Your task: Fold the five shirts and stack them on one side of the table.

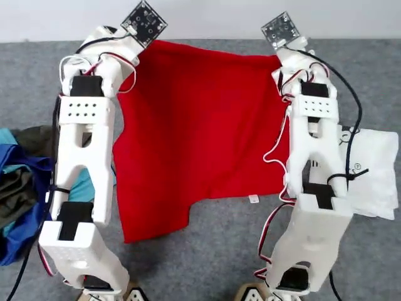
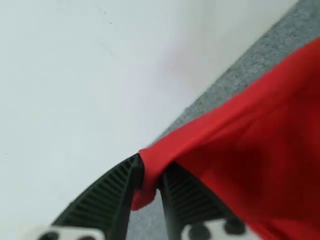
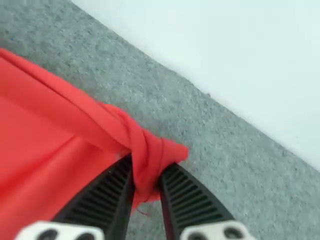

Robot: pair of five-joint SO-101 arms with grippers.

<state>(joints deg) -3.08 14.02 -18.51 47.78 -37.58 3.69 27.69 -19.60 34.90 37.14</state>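
A red shirt [image 1: 200, 125] lies spread on the grey table between the two arms, its far edge lifted near the back wall. My left gripper [image 2: 148, 179] is shut on the shirt's far left corner [image 2: 145, 160], and the red cloth [image 2: 250, 145] stretches away from it. My right gripper [image 3: 146, 172] is shut on the bunched far right corner [image 3: 150, 150] of the same red shirt [image 3: 45, 150]. In the high view the left arm [image 1: 84, 144] and right arm [image 1: 310, 144] reach to the far edge on either side.
A heap of blue, teal and dark shirts [image 1: 19, 188] sits at the left table edge. A folded white shirt [image 1: 373, 175] lies at the right edge beside the right arm. The white wall [image 1: 207, 15] rises just behind the grey table [image 1: 219, 251].
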